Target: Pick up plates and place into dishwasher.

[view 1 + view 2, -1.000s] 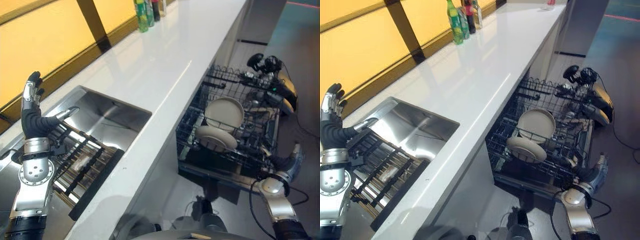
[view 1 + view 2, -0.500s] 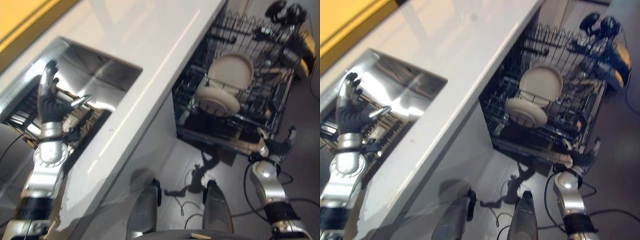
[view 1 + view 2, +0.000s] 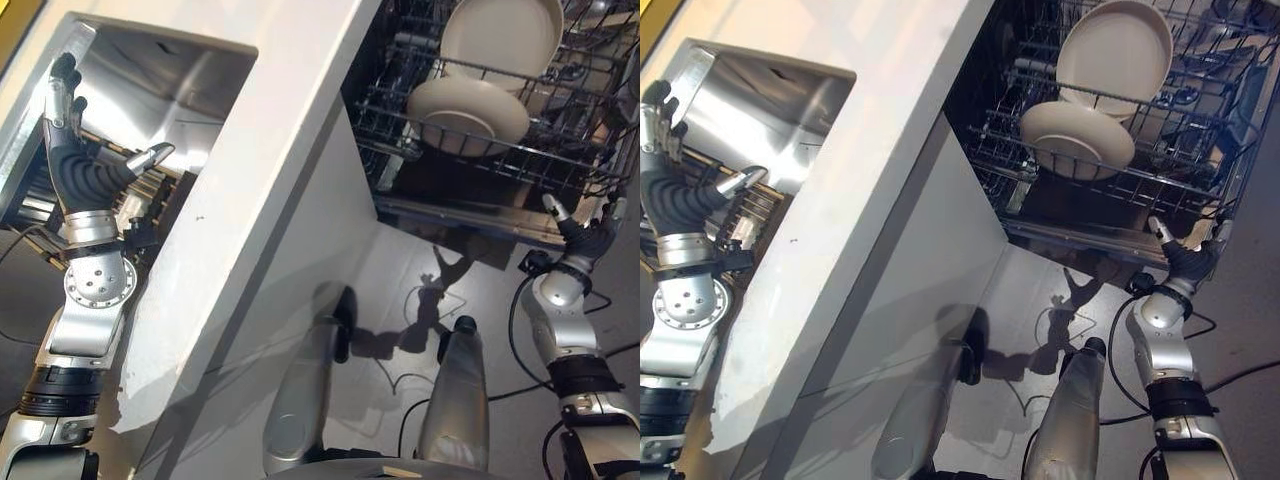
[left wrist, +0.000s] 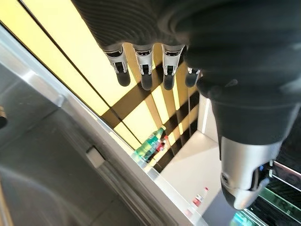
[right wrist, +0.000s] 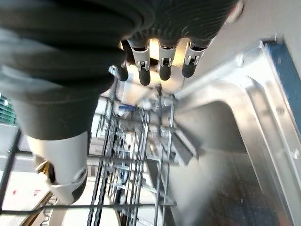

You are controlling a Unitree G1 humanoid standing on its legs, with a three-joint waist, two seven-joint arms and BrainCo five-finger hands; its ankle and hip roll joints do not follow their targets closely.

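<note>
Two cream plates stand in the pulled-out dishwasher rack (image 3: 420,90): one upright plate (image 3: 500,35) at the back, and a second plate (image 3: 468,115) tilted in front of it. My right hand (image 3: 585,238) hangs open just below the rack's front edge and holds nothing; its fingers (image 5: 162,63) are straight in the right wrist view, before the rack wires (image 5: 141,155). My left hand (image 3: 85,180) is raised open over the steel sink (image 3: 170,80), fingers (image 4: 143,70) straight and empty.
A dark slatted drying rack (image 3: 150,200) lies in the sink under my left hand. The white counter (image 3: 270,150) runs between the sink and the dishwasher. The open dishwasher door (image 5: 235,155) lies below the rack. Green bottles (image 4: 150,146) stand far along the counter.
The camera has tilted down, so the whole picture has shifted and the dishwasher sits higher in view. Both hands stay open but have moved lower, and the plates have not moved.
</note>
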